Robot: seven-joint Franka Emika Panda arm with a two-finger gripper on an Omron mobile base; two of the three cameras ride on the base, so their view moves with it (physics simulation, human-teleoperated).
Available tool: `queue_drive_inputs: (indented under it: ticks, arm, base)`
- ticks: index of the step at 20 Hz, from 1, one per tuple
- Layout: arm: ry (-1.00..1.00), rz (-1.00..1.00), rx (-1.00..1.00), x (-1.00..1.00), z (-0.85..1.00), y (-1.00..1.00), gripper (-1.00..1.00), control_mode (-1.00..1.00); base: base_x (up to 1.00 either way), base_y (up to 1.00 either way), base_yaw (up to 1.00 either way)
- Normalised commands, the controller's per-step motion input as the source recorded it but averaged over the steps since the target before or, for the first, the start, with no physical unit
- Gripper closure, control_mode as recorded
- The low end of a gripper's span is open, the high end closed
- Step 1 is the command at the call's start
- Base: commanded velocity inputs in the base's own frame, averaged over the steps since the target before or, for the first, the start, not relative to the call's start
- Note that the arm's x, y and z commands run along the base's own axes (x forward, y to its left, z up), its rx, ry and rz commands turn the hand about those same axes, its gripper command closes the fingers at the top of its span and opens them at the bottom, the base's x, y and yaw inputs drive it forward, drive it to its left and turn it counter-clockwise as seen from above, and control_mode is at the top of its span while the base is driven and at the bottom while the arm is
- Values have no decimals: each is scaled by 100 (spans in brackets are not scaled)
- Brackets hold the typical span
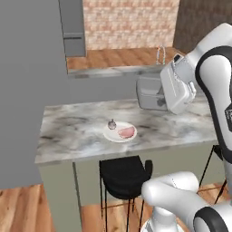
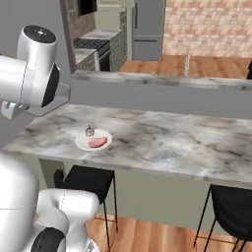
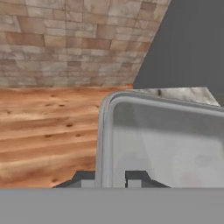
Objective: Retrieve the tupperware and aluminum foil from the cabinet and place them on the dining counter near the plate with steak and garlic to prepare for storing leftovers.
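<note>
While the gripper [image 3: 111, 179] pinches the tupperware's [image 1: 149, 93] rim, apparently above the dining counter [image 1: 81, 131], a stool [image 1: 124, 174] stands below.

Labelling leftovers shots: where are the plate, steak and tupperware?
plate [image 1: 111, 135]: left base view, bare lower left rim.
steak [image 1: 127, 132]: left base view, middle.
tupperware [image 3: 175, 148]: hand view, translucent wall.

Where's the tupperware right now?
The tupperware is held in the gripper, up over the dining counter, right of the plate in the left base view.
</note>
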Motion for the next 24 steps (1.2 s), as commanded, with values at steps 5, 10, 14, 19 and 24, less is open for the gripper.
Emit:
queue_drive_inputs:
  ticks: [5, 10, 14, 19, 24]
  arm:
    - [0, 0, 0, 0, 0, 0, 100, 100]
    - [-1, -10, -2, 31, -22, 59, 100, -100]
    - [1, 0, 0, 33, -48, 25, 100, -100]
    - [0, 9, 0, 29, -63, 3, 100, -100]
    - [1, 21, -1, 19, -65, -9, 100, -100]
  base:
    - [53, 100, -36]
    - [9, 20, -6]
    - [0, 0, 0]
    - [0, 0, 0]
    - [0, 0, 0]
